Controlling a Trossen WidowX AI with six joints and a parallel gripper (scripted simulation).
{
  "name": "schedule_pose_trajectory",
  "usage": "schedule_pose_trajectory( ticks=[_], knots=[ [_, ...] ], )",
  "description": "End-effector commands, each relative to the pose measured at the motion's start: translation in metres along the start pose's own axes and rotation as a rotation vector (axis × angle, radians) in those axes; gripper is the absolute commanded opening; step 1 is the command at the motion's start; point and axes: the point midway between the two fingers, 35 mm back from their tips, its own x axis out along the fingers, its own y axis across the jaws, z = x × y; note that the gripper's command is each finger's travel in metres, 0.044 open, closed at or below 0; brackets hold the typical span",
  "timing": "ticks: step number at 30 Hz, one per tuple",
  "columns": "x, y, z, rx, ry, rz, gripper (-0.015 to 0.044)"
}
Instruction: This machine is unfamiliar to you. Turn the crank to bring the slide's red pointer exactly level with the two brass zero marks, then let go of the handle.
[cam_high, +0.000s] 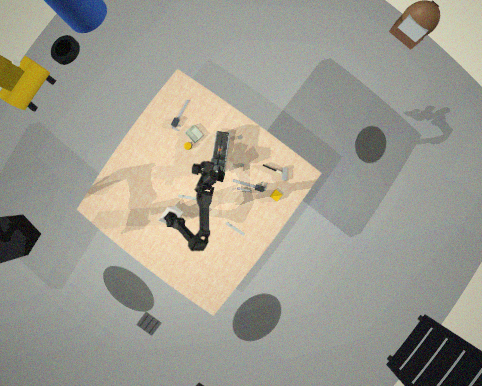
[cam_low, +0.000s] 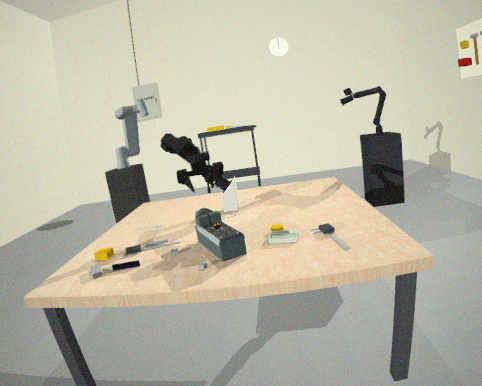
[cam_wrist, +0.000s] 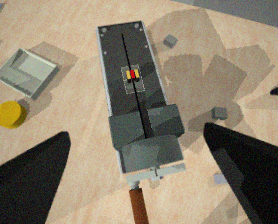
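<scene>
The machine (cam_wrist: 131, 90) (cam_low: 220, 239) (cam_high: 220, 148) is a dark grey-green box with a long slot. Its slide's red pointer (cam_wrist: 132, 75) (cam_low: 216, 225) sits between the two brass marks (cam_wrist: 128, 75) and looks level with them in the wrist view. The brown crank handle (cam_wrist: 138, 204) sticks out from the machine's near end. My gripper (cam_wrist: 138, 133) (cam_low: 201, 183) (cam_high: 212, 172) is open and empty. It hangs above the crank end of the machine, clear of the handle, with one finger on each side.
A grey tray (cam_wrist: 27, 72) (cam_low: 284, 236) and a yellow puck (cam_wrist: 11, 114) lie left of the machine. Small grey cubes (cam_wrist: 171, 41) (cam_wrist: 219, 113) lie to its right. A white card (cam_low: 230, 196) stands behind it. A hammer (cam_low: 334, 235) and more tools (cam_low: 120, 265) lie farther out.
</scene>
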Motion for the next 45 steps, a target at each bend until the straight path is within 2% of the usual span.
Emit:
schedule_pose_trajectory(
  ticks=[1, 14, 22, 45],
  knots=[
    [0.015, 0.001, 0.017, 0.061, 0.000, -0.048, 0.0440],
    [0.059, 0.016, 0.056, 0.218, -0.013, -0.171, 0.0440],
    [0.099, 0.014, 0.017, 0.217, -0.013, -0.172, 0.0440],
    [0.100, 0.014, 0.016, 0.217, -0.013, -0.172, 0.0440]
  ],
)
